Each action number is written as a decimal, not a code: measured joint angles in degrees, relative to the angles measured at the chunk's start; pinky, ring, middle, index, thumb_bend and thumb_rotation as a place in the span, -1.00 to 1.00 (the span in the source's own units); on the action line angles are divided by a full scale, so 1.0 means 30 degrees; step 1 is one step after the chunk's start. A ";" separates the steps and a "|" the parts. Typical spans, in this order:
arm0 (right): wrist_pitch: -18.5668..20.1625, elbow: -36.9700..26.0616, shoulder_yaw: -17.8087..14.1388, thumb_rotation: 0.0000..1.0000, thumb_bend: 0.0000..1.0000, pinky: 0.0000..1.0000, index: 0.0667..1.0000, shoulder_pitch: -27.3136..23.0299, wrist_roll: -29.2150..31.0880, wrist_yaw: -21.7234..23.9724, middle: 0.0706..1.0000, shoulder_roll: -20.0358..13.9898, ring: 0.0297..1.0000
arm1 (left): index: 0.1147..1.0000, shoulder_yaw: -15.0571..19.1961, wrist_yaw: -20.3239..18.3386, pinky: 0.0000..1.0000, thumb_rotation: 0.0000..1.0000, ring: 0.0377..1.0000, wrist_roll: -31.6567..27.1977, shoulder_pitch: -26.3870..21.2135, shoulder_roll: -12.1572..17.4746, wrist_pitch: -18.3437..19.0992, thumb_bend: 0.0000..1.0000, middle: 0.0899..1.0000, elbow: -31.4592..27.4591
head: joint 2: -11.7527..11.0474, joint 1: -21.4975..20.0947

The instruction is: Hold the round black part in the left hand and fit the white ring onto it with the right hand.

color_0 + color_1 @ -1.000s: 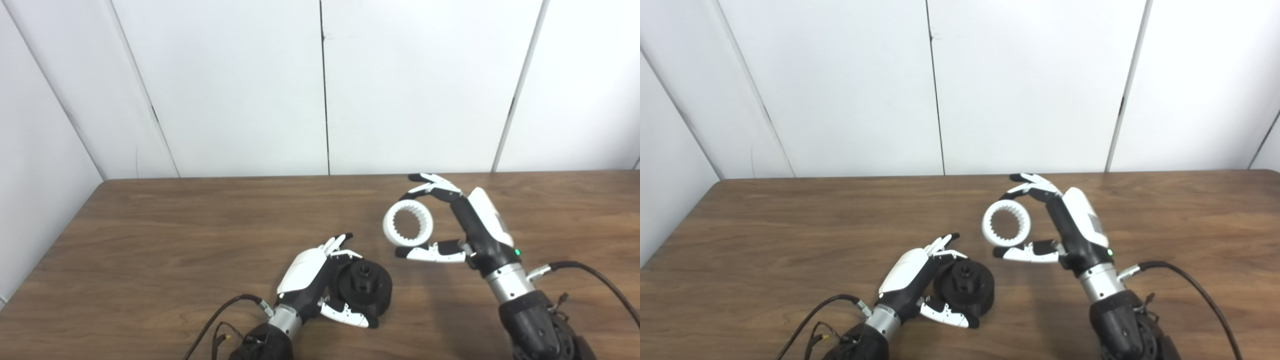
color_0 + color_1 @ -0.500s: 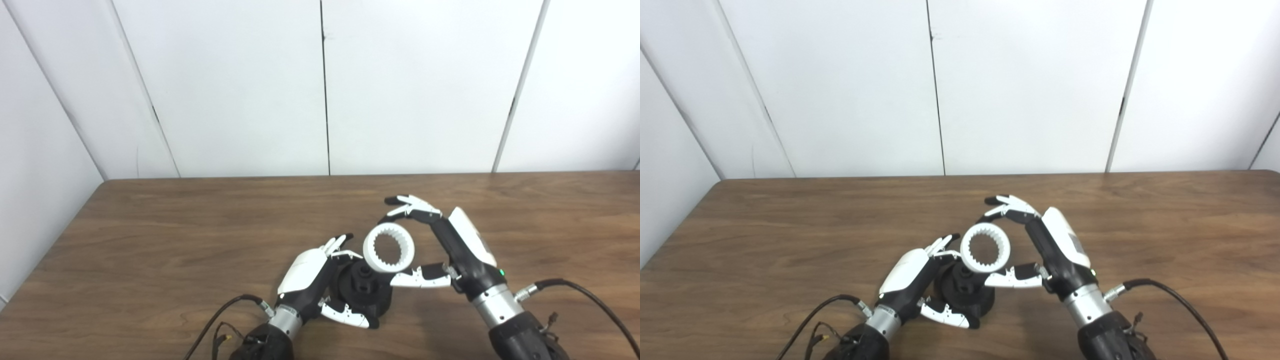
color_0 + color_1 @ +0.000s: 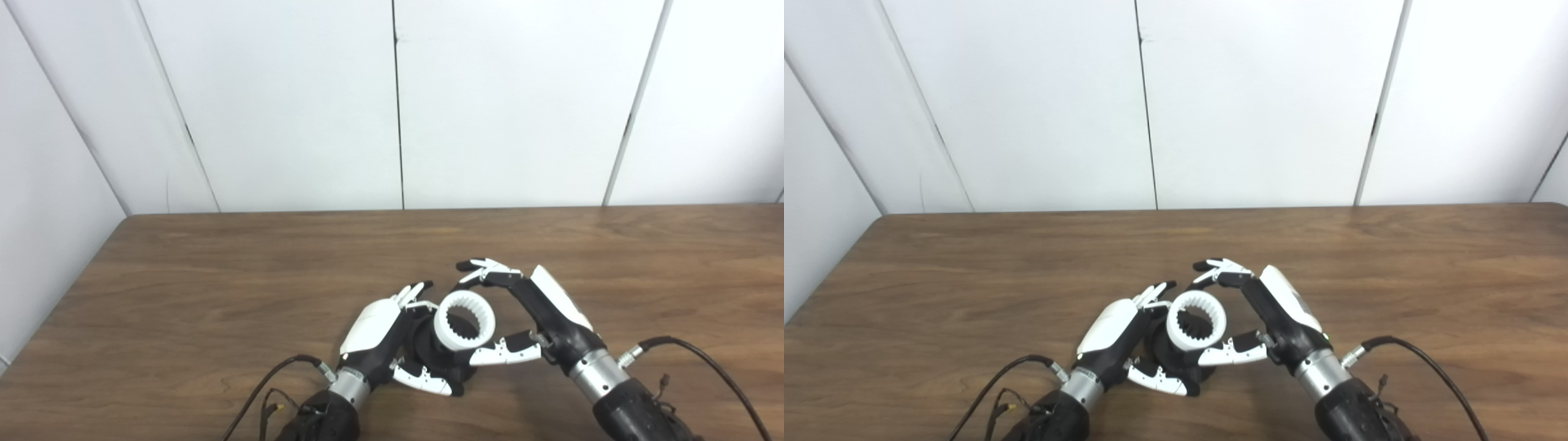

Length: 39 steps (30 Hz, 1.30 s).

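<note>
The round black part (image 3: 429, 358) sits on the wooden table (image 3: 184, 294) near the front edge. My left hand (image 3: 383, 337) is shut on it, fingers behind it and thumb in front. My right hand (image 3: 539, 312) is shut on the white toothed ring (image 3: 464, 312), pinching its rim between fingers above and thumb below. The ring is over the top of the black part and hides its hub. The ring is not yet seated. In the right eye view the ring (image 3: 1196, 320) covers the black part (image 3: 1167, 358) the same way.
Black cables run from both wrists off the table's front edge, one at the left (image 3: 263, 392) and one at the right (image 3: 704, 361). White wall panels (image 3: 392, 104) stand behind the table's back edge.
My right hand has carried the white ring left and down, from above the table's middle right to just above the black part. The left hand has kept its hold. The view has tilted slightly.
</note>
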 measured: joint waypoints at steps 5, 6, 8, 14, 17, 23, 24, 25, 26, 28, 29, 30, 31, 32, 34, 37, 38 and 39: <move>0.0192 0.0203 -0.0071 -0.71 0.04 0.60 -0.11 -0.0519 0.0090 0.0042 0.63 0.0001 0.79 | 0.08 -0.0001 0.0004 0.94 -0.44 1.00 0.0001 0.0000 -0.0002 0.0000 0.95 0.98 0.0000 | 0.0000 -0.0029; 0.0215 0.0290 -0.0058 -0.72 0.04 0.58 -0.11 -0.0597 0.0090 0.0046 0.63 -0.0001 0.78 | 0.08 0.0001 0.0008 0.94 -0.44 1.00 0.0001 0.0000 -0.0006 -0.0001 0.95 0.98 0.0000 | 0.0000 0.0000; 0.0227 0.0364 -0.0042 -0.72 0.04 0.58 -0.11 -0.0646 0.0086 0.0052 0.63 -0.0010 0.77 | 0.08 -0.0001 0.0011 0.93 -0.43 1.00 0.0001 0.0000 -0.0008 -0.0001 0.94 0.97 0.0000 | 0.0000 0.0000; 0.0226 0.1025 0.0060 -0.71 0.04 0.62 -0.11 -0.0807 0.0072 0.0059 0.63 -0.0087 0.78 | 0.09 -0.0028 0.0010 0.93 -0.41 1.00 0.0007 0.0000 -0.0007 0.0004 0.95 0.97 -0.0003 | 0.0059 0.0029; 0.0225 0.1193 0.0155 -0.72 0.04 0.64 -0.11 -0.0960 0.0073 0.0056 0.63 -0.0085 0.78 | 0.08 -0.0023 0.0018 0.96 -0.42 1.00 0.0004 0.0001 -0.0009 -0.0005 0.96 0.97 -0.0003 | 0.0088 0.0029; 0.0233 0.1635 0.0410 -0.72 0.04 0.63 -0.11 -0.1376 -0.0100 0.0038 0.62 -0.0012 0.76 | 0.09 -0.0031 0.0015 0.95 -0.37 1.00 0.0003 0.0002 -0.0015 -0.0003 0.95 0.98 -0.0006 | 0.0146 0.0059; 0.0233 0.1714 0.0474 -0.72 0.04 0.62 -0.11 -0.1435 -0.0173 0.0029 0.62 0.0030 0.76 | 0.09 -0.0035 0.0012 0.94 -0.37 1.00 0.0003 0.0002 -0.0015 0.0000 0.95 0.98 -0.0007 | 0.0146 0.0059; 0.0236 0.1761 0.0501 -0.72 0.04 0.62 -0.11 -0.1469 -0.0212 0.0027 0.62 0.0051 0.76 | 0.09 -0.0035 0.0009 0.94 -0.37 1.00 0.0003 0.0002 -0.0015 0.0006 0.96 0.98 -0.0010 | 0.0233 0.0117; 0.0245 0.1860 0.0560 -0.72 0.04 0.63 -0.11 -0.1537 -0.0267 0.0024 0.62 0.0079 0.76 | 0.09 -0.0037 0.0005 0.94 -0.37 1.00 0.0003 0.0004 -0.0018 0.0017 0.96 0.98 -0.0021 | 0.0263 0.0117; 0.0286 0.2105 0.0647 -0.72 0.04 0.62 -0.11 -0.1643 -0.0329 0.0022 0.62 0.0111 0.77 | 0.08 -0.0040 0.0005 0.94 -0.37 1.00 0.0004 0.0005 -0.0020 0.0026 0.96 0.97 -0.0033 | 0.0264 0.0117; 0.0315 0.2241 0.0704 -0.72 0.04 0.62 -0.11 -0.1670 -0.0362 0.0023 0.62 0.0123 0.77 | 0.08 -0.0043 0.0006 0.94 -0.37 1.00 0.0005 0.0006 -0.0022 0.0027 0.96 0.97 -0.0044 | 0.0322 0.0233; 0.0325 0.2307 0.0742 -0.72 0.04 0.61 -0.11 -0.1676 -0.0367 0.0024 0.62 0.0128 0.77 | 0.08 -0.0048 0.0004 0.93 -0.37 1.00 0.0008 0.0009 -0.0023 0.0035 0.96 0.97 -0.0060 | 0.0322 0.0234; 0.0332 0.2375 0.0791 -0.72 0.04 0.61 -0.11 -0.1676 -0.0372 0.0023 0.62 0.0134 0.76 | 0.08 -0.0060 -0.0008 0.93 -0.37 1.00 0.0015 0.0014 -0.0022 0.0061 0.96 0.97 -0.0095 | 0.0351 0.0263; 0.0335 0.2398 0.0804 -0.72 0.04 0.60 -0.11 -0.1676 -0.0379 0.0023 0.62 0.0136 0.76 | 0.07 -0.0069 -0.0016 0.93 -0.36 1.00 0.0018 0.0017 -0.0022 0.0076 0.96 0.97 -0.0113 | 0.0381 0.0264; 0.0415 0.2590 0.0847 -0.72 0.05 0.60 -0.11 -0.1695 -0.0410 0.0011 0.62 0.0185 0.75 | 0.08 -0.0108 -0.0024 0.94 -0.37 1.00 0.0042 0.0021 -0.0024 0.0141 0.96 0.97 -0.0149 | 0.0439 0.0293; 0.0440 0.2828 0.0850 -0.72 0.05 0.59 -0.11 -0.1748 -0.0399 -0.0056 0.62 0.0353 0.74 | 0.08 -0.0102 -0.0053 0.96 -0.38 1.00 0.0041 0.0038 -0.0024 0.0236 0.95 0.97 -0.0198 | 0.0439 0.0293; 0.0437 0.2930 0.0865 -0.72 0.05 0.59 -0.11 -0.1756 -0.0404 -0.0082 0.62 0.0403 0.74 | 0.08 -0.0102 -0.0072 0.96 -0.39 1.00 0.0040 0.0038 -0.0023 0.0268 0.96 0.97 -0.0213 | 0.0439 0.0293; 0.0435 0.3037 0.0905 -0.72 0.05 0.59 -0.11 -0.1753 -0.0417 -0.0111 0.62 0.0436 0.74 | 0.08 -0.0102 -0.0077 0.96 -0.39 1.00 0.0039 0.0039 -0.0024 0.0272 0.96 0.97 -0.0214 | 0.0439 0.0293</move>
